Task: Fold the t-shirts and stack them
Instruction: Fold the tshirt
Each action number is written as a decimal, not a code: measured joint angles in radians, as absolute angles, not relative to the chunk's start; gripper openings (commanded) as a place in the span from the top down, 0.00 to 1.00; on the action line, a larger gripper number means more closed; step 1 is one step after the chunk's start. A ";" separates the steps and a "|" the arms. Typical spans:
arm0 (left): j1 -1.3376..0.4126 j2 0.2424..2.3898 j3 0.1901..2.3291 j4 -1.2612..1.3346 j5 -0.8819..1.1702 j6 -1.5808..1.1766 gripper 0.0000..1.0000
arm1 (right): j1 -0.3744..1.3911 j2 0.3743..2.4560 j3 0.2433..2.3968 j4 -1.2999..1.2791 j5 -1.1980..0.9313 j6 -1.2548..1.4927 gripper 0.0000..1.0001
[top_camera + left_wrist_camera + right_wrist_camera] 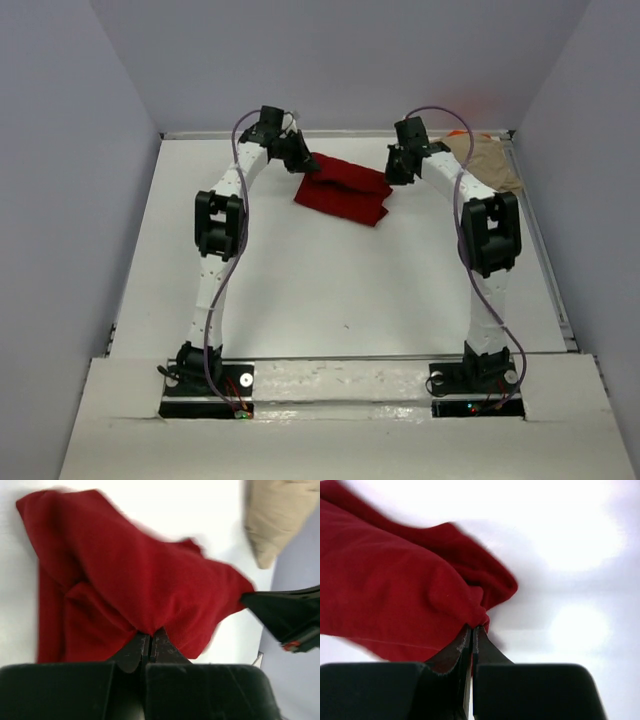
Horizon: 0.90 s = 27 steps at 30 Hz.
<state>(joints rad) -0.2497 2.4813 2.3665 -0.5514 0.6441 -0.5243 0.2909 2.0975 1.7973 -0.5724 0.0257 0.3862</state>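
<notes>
A dark red t-shirt lies bunched and partly folded at the far middle of the white table. My left gripper is shut on its left edge; the left wrist view shows the red t-shirt pinched at the tips of the left gripper. My right gripper is shut on its right edge, where the red t-shirt puckers at the tips of the right gripper. A tan t-shirt sits in the far right corner with a sliver of orange fabric behind it.
Grey walls enclose the table on the left, back and right. In the left wrist view the tan t-shirt lies at the upper right and the right arm's black gripper shows at the right edge.
</notes>
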 measured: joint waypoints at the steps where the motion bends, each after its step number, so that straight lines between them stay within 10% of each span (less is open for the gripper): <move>1: -0.250 2.527 2.385 -0.551 0.646 -0.531 1.00 | 0.282 2.141 1.832 -0.577 0.026 0.379 1.00; 13: -0.254 2.702 2.418 -0.423 0.716 -0.608 0.98 | 0.267 2.451 2.173 -0.631 -0.056 0.308 1.00; 15: -0.262 2.702 2.416 -0.408 0.710 -0.607 0.98 | 0.265 2.518 2.272 -0.667 -0.075 0.299 0.81; 18: -0.272 2.683 2.380 -0.400 0.680 -0.590 0.93 | 0.261 2.584 2.398 -0.704 -0.094 0.287 0.00; 23: -0.298 2.567 2.241 -0.400 0.540 -0.529 0.53 | 0.262 2.461 2.195 -0.638 -0.075 0.256 0.00; 27: -0.324 2.491 2.185 -0.400 0.461 -0.505 0.40 | 0.267 2.458 2.196 -0.638 -0.072 0.236 0.00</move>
